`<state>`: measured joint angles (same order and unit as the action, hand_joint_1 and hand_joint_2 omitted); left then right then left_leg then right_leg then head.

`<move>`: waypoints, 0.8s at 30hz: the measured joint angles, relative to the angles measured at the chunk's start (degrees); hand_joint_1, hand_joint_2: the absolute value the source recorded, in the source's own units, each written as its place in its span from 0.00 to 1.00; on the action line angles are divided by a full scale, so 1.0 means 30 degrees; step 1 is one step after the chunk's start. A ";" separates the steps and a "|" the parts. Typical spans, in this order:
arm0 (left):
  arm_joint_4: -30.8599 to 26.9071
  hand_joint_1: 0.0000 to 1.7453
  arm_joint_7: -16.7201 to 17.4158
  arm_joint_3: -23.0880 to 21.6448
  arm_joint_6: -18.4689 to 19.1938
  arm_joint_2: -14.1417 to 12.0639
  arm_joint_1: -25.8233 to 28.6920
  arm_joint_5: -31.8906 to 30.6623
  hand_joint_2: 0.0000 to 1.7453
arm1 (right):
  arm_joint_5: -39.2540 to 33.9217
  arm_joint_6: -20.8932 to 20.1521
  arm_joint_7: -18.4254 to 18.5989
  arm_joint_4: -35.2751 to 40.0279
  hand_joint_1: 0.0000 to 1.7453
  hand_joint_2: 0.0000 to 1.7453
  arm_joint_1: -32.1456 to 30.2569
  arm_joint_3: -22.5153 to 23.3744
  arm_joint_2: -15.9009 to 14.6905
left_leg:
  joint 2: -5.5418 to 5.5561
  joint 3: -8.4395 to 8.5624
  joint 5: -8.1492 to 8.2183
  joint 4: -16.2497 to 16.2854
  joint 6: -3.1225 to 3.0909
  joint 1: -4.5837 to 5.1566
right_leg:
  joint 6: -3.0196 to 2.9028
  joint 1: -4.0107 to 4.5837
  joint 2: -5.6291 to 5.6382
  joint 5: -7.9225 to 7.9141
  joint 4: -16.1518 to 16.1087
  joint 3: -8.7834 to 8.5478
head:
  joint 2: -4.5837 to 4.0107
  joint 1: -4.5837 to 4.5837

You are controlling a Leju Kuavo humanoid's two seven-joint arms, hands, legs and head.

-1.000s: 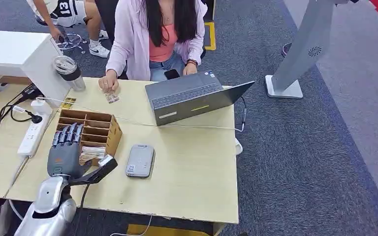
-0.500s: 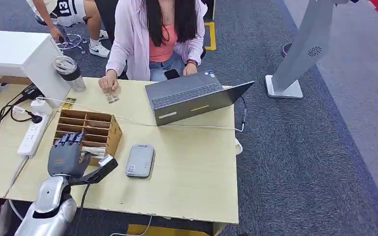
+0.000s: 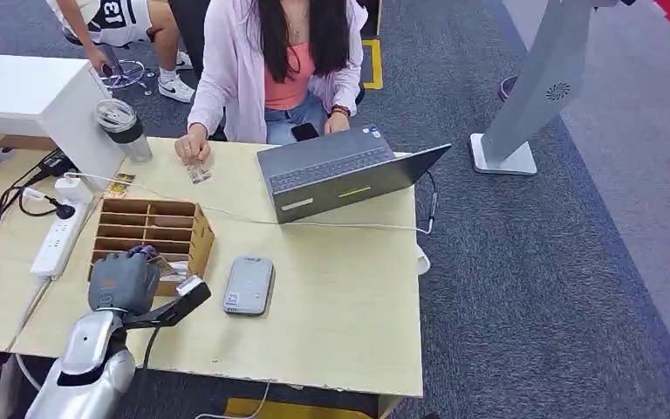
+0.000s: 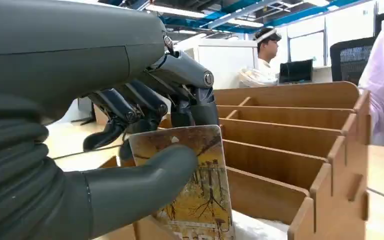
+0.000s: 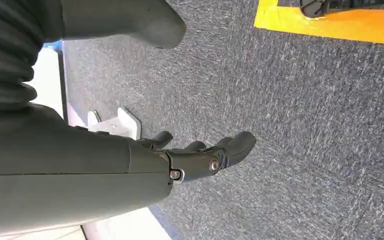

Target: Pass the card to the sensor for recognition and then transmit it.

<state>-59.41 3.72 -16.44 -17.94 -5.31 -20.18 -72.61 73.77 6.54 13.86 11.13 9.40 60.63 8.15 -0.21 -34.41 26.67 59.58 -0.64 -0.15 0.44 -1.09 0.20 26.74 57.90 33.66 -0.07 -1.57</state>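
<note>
Pinching one card point(image 4: 195, 185) between thumb and fingers point(image 4: 190, 107), the left hand point(image 3: 122, 281) sits at the near end of the wooden slotted organizer point(image 3: 161, 229), presumably to lift the card out toward the single grey sensor point(image 3: 249, 285) lying just beside the organizer on the desk point(image 3: 340, 297). The right hand point(image 5: 190, 162) hangs over the carpet, fingers loosely apart, holding nothing. One open laptop point(image 3: 340, 175) stands before a seated person point(image 3: 275, 65).

Counted: one card point(image 4: 195, 185) held; one wooden organizer point(image 3: 153, 231); one sensor point(image 3: 249, 285); one laptop point(image 3: 336, 170); one tumbler point(image 3: 124, 128); one power strip point(image 3: 58, 240); two persons seen; two hands point(image 3: 122, 281) counted
</note>
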 joint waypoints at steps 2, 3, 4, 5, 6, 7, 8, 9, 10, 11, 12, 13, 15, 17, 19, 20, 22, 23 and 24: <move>0.0007 1.00 0.0000 0.0000 0.0057 0.0000 0.0000 0.0116 1.00 | 0.0007 -0.0007 0.0000 0.0000 0.00 1.00 0.0000 0.0000 -0.0015 | 0.0000 0.0000 0.0000 0.0000 0.0000 0.0000 | 0.0000 0.0000 0.0000 0.0000 0.0000 0.0000 | 0.0000 0.0000; 0.0007 1.00 -0.0043 0.0000 0.0094 0.0000 -0.0003 0.0167 1.00 | 0.0007 -0.0036 0.0000 0.0000 0.00 1.00 0.0000 0.0000 -0.0015 | 0.0000 0.0001 0.0000 0.0000 0.0000 0.0000 | 0.0000 0.0000 0.0000 0.0000 0.0000 0.0000 | 0.0000 0.0000; 0.0007 1.00 -0.0094 0.0000 0.0167 0.0000 -0.0010 0.0261 1.00 | 0.0021 -0.0058 0.0000 0.0000 0.00 1.00 -0.0001 0.0000 -0.0022 | 0.0000 0.0001 0.0000 0.0000 0.0000 0.0000 | 0.0000 0.0000 0.0000 0.0000 0.0000 -0.0001 | 0.0000 0.0000; 0.0015 1.00 -0.0225 0.0000 0.0211 0.0000 -0.0014 0.0335 1.00 | 0.0036 -0.0058 0.0000 0.0000 0.00 1.00 -0.0001 0.0007 -0.0022 | 0.0000 0.0002 0.0000 0.0000 0.0000 0.0000 | 0.0000 0.0000 0.0000 0.0000 0.0000 -0.0001 | 0.0000 0.0000; 0.0015 1.00 -0.0270 0.0000 0.0226 0.0000 -0.0014 0.0401 1.00 | 0.0058 -0.0058 0.0000 0.0000 0.00 1.00 0.0000 0.0007 -0.0022 | 0.0000 0.0002 0.0000 0.0000 0.0000 0.0000 | 0.0000 0.0000 0.0000 0.0000 0.0000 -0.0001 | 0.0000 0.0000; 0.0015 1.00 -0.0277 0.0000 0.0291 0.0000 -0.0016 0.0481 1.00 | 0.0058 -0.0058 0.0000 0.0000 0.00 1.00 0.0000 0.0007 -0.0022 | 0.0000 0.0002 0.0000 0.0000 0.0000 0.0000 | 0.0000 0.0000 0.0000 0.0000 0.0000 -0.0002 | 0.0000 0.0000; 0.0015 1.00 -0.0277 0.0000 0.0357 0.0000 -0.0021 0.0532 1.00 | 0.0058 -0.0065 0.0000 0.0000 0.00 1.00 0.0000 0.0007 -0.0022 | 0.0000 0.0003 0.0000 0.0000 0.0000 0.0000 | 0.0000 0.0000 0.0000 0.0000 0.0000 -0.0002 | 0.0000 0.0000; 0.0015 1.00 -0.0277 0.0000 0.0386 0.0000 -0.0029 0.0576 1.00 | 0.0058 -0.0066 0.0000 0.0000 0.00 1.00 0.0000 0.0007 -0.0022 | 0.0000 0.0004 0.0000 0.0000 0.0000 0.0000 | 0.0000 0.0000 0.0000 0.0000 0.0000 -0.0003 | 0.0000 0.0000; 0.0015 1.00 -0.0313 0.0000 0.0400 0.0000 -0.0037 0.0641 1.00 | 0.0058 -0.0066 0.0000 0.0000 0.00 1.00 0.0000 0.0007 -0.0022 | 0.0000 0.0005 0.0000 0.0000 0.0000 0.0000 | 0.0000 0.0000 0.0000 0.0000 0.0000 -0.0003 | 0.0000 0.0000; 0.0015 1.00 -0.0335 0.0000 0.0415 0.0000 -0.0049 0.0685 1.00 | 0.0058 -0.0066 0.0000 0.0000 0.00 1.00 0.0000 0.0015 -0.0022 | 0.0000 0.0005 0.0000 0.0000 0.0000 0.0000 | 0.0000 0.0000 0.0000 0.0000 0.0000 -0.0002 | 0.0000 0.0000; 0.0015 1.00 -0.0438 0.0000 0.0408 0.0000 -0.0067 0.0773 1.00 | 0.0080 -0.0080 0.0000 0.0000 0.00 1.00 0.0000 0.0015 -0.0022 | 0.0000 0.0005 0.0000 0.0000 0.0000 0.0000 | 0.0000 0.0000 0.0000 0.0000 0.0000 -0.0003 | 0.0000 0.0000; 0.0015 1.00 -0.0589 0.0000 0.0357 0.0000 -0.0090 0.0888 0.00 | 0.0139 -0.0087 0.0000 0.0000 0.00 1.00 0.0000 0.0015 -0.0022 | -0.0001 0.0007 -0.0001 0.0000 0.0000 0.0000 | 0.0000 0.0000 0.0000 0.0000 0.0000 -0.0002 | 0.0000 0.0000; 0.0015 1.00 -0.0764 0.0000 0.0189 0.0007 -0.0190 0.1078 0.00 | 0.0182 -0.0087 0.0000 0.0000 0.00 1.00 0.0001 0.0014 -0.0022 | -0.0001 0.0008 -0.0003 0.0001 0.0000 -0.0001 | -0.0001 0.0001 0.0000 -0.0001 0.0000 0.0000 | 0.0000 0.0000; -0.0079 1.00 -0.1012 0.0000 0.0218 0.0051 -0.0377 0.1339 0.00 | 0.0240 -0.0087 0.0000 0.0000 0.00 1.00 0.0006 0.0015 -0.0022 | -0.0002 0.0007 -0.0006 0.0004 -0.0001 -0.0001 | -0.0001 0.0001 0.0000 -0.0002 0.0000 0.0005 | 0.0000 0.0000; -0.0460 1.00 -0.1079 0.0000 0.0466 0.0109 -0.0770 0.1749 0.00 | 0.0284 -0.0073 -0.0058 0.0000 0.00 1.00 0.0023 0.0015 -0.0022 | 0.0005 0.0002 -0.0007 0.0005 -0.0003 -0.0001 | -0.0001 0.0001 -0.0006 -0.0003 0.0000 0.0003 | 0.0000 0.0000; -0.0669 1.00 -0.1164 -0.0007 0.0640 0.0145 -0.1054 0.1965 0.00 | 0.0291 -0.0058 -0.0073 0.0000 0.00 1.00 0.0052 0.0015 -0.0022 | 0.0005 0.0004 -0.0009 0.0007 -0.0004 -0.0001 | -0.0002 0.0001 -0.0007 -0.0004 0.0000 0.0002 | 0.0000 0.0000; -0.1251 1.00 -0.1465 -0.0079 0.1025 0.0211 -0.1673 0.2519 0.00 | 0.0343 -0.0022 -0.0160 0.0000 0.00 1.00 0.0098 0.0022 -0.0022 | 0.0003 0.0004 -0.0009 0.0009 -0.0004 0.0000 | -0.0009 0.0000 -0.0004 -0.0014 0.0000 0.0002 | 0.0000 0.0000; -0.1536 1.00 -0.1472 -0.0145 0.1339 0.0247 -0.2033 0.2746 0.00 | 0.0342 -0.0014 -0.0196 0.0000 0.00 1.00 0.0113 0.0029 -0.0022 | 0.0004 0.0002 -0.0012 0.0012 -0.0007 0.0000 | -0.0009 0.0000 -0.0004 -0.0014 0.0000 0.0002 | 0.0000 0.0000; -0.1852 1.00 -0.1406 -0.0241 0.1684 0.0270 -0.2395 0.3003 0.00 | 0.0350 0.0000 -0.0211 0.0000 0.00 1.00 0.0141 0.0044 -0.0022 | 0.0004 0.0000 -0.0015 0.0011 -0.0012 0.0000 | -0.0008 0.0001 -0.0005 -0.0017 0.0000 0.0001 | 0.0000 -0.0007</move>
<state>-64.96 -0.50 -17.16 -12.89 -4.50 -27.37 -63.60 74.82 6.54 13.22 11.13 9.82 60.76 8.09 -0.20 -34.41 26.63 59.62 -0.68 -0.15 0.42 -1.09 0.19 26.69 57.90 33.66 -0.07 -1.60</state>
